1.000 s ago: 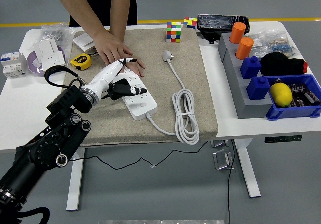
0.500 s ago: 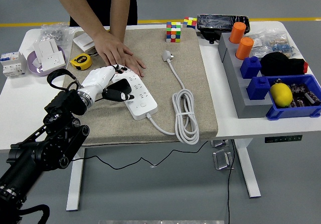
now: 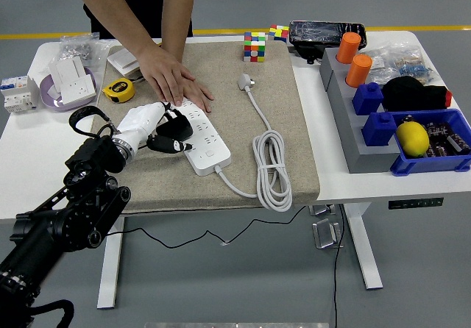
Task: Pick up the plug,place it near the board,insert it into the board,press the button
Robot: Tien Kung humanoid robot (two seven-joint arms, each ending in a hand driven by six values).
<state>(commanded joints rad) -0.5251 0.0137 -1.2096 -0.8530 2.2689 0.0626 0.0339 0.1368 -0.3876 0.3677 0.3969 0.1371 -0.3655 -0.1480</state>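
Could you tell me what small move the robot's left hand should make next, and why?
Probably lower the black plug onto the white power strip and seat it. The left hand holds the plug at the strip's near-left end, seemingly not pushed in, while a person's hand steadies the strip's far end on the beige mat.

One power strip, one plug, two orange cylinders, two puzzle cubes, one lemon

White power strip with white plug and coiled white cable on beige mat; multicoloured checkered cube; yellow tape measure; two orange cylinders; blue bin holding yellow lemon; white table.
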